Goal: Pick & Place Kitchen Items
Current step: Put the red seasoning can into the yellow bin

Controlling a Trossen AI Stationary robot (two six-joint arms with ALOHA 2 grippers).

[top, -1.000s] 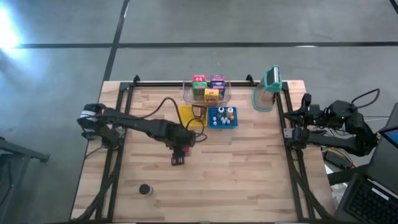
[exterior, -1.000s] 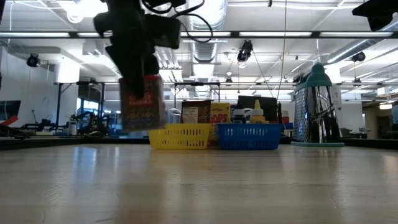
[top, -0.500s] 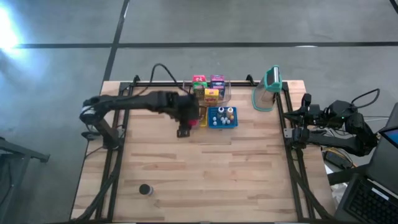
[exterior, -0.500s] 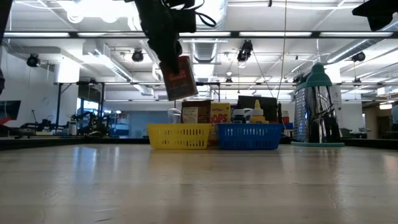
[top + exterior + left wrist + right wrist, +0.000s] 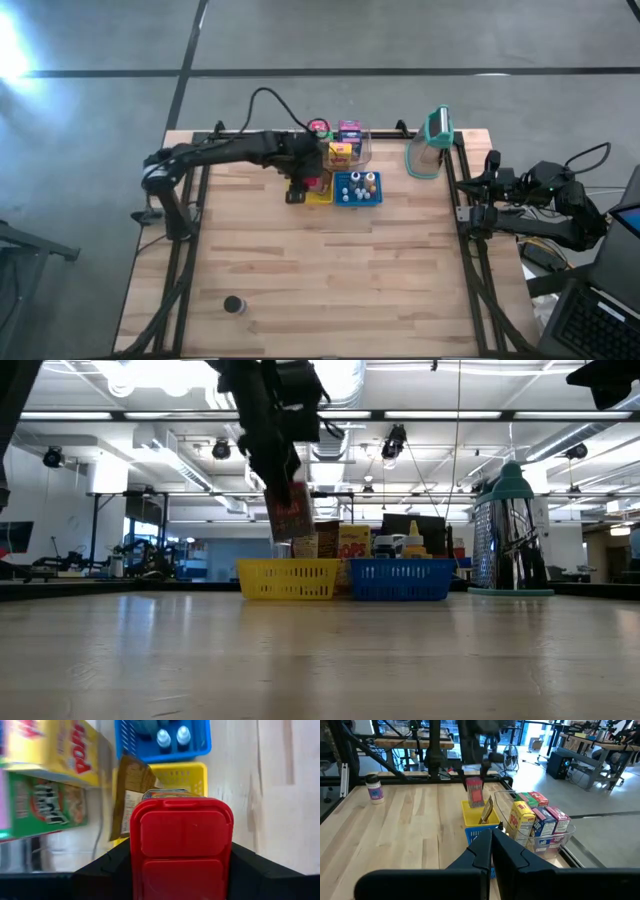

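From above, the left end effector [image 5: 297, 190] hung over the yellow basket [image 5: 318, 195] at the back of the surface [image 5: 380, 270], closed on a red carton [image 5: 311, 183], with the blue basket [image 5: 358, 188] just beside and the clear tray of cartons [image 5: 340, 145] right behind, so the only free room lay toward the front, where a dark-lidded bottle [image 5: 234, 304] sat well apart. At table height the red carton [image 5: 289, 512] hung slightly tilted, long axis roughly upright, just above the yellow basket's [image 5: 290, 579] rim. From the left wrist, the carton's red end [image 5: 181, 847] filled the jaws with the basket [image 5: 180, 775] straight beyond, while the right end effector [image 5: 492, 842] waited shut and empty at the right edge.
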